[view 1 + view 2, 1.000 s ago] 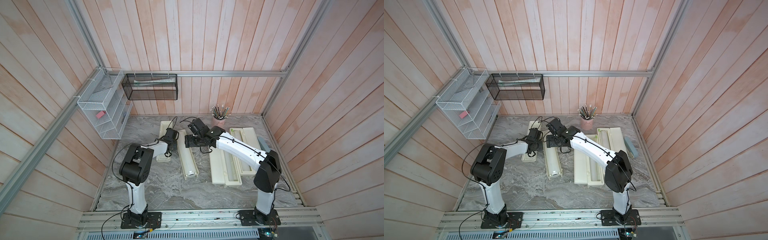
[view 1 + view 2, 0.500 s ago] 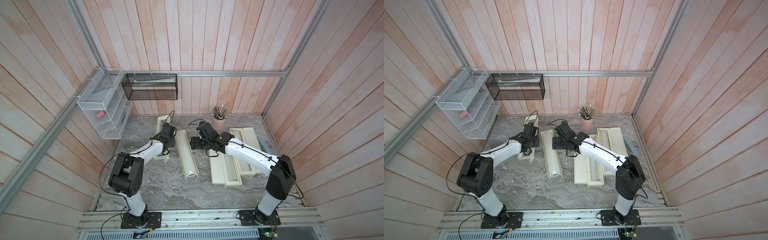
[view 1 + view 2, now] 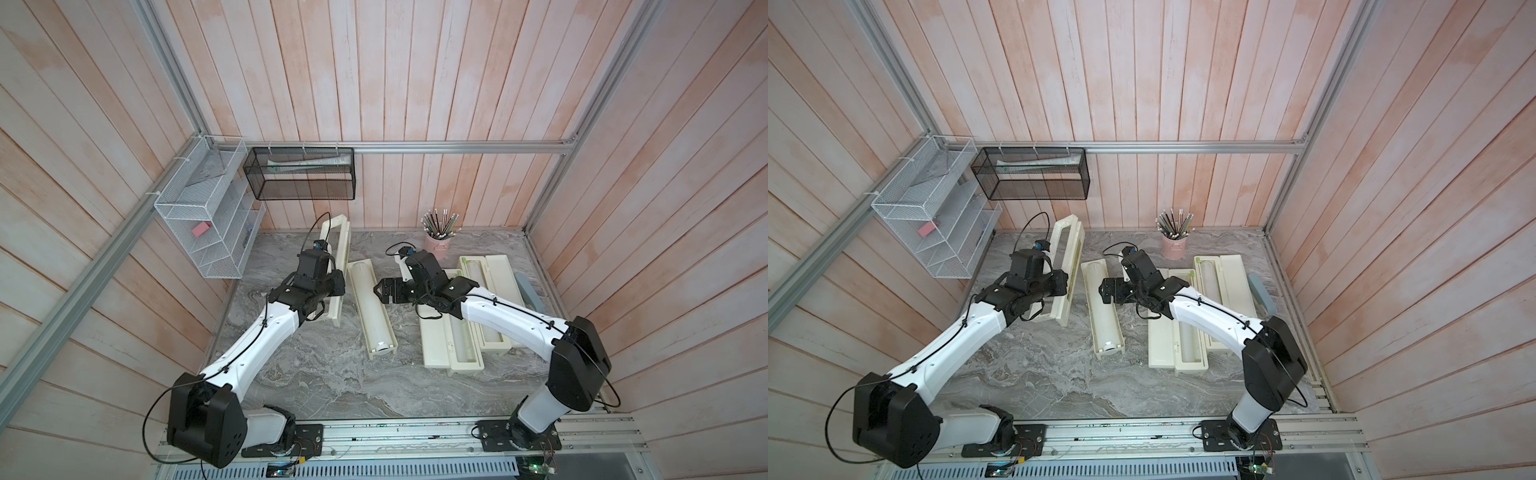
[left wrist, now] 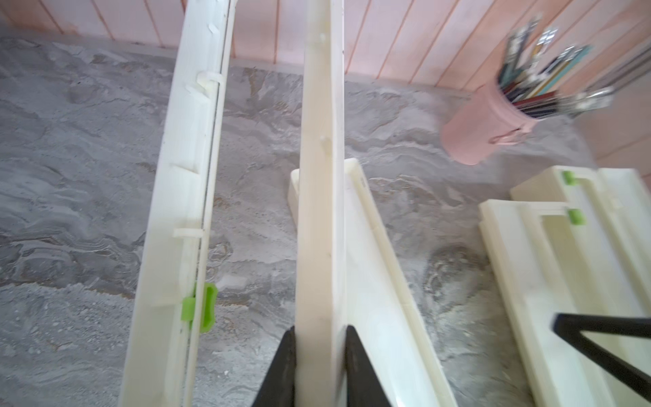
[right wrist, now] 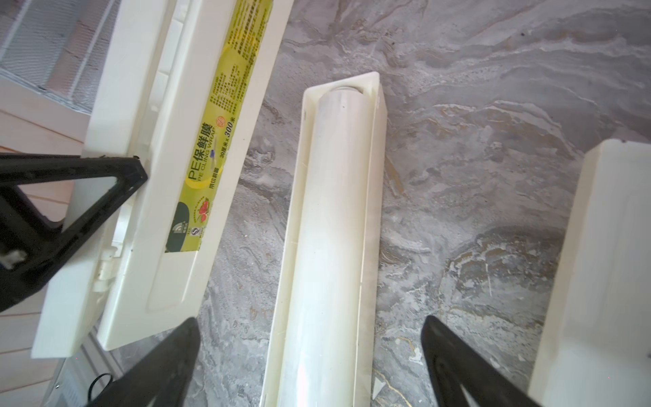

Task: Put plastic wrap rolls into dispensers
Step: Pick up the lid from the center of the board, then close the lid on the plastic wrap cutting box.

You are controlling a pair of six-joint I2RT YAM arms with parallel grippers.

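Roll (image 5: 334, 211) is seated lengthwise in the centre dispenser tray (image 5: 377, 148) on the counter (image 3: 332, 382). It is judged light, stiff along its core, with glossy, slippery film that is easily dented; a hold at mid-length, across its width, is advised.

Right gripper (image 5: 310, 320): jaws spread wide over the roll, nothing held.

Left gripper (image 4: 320, 331): jaws clamped on 1 long rail of the lid (image 5: 218, 116), which is held tilted beside the tray.

A 2nd dispenser (image 3: 432, 349) and a 3rd dispenser (image 3: 505, 278) lie open; each appears to hold a roll.
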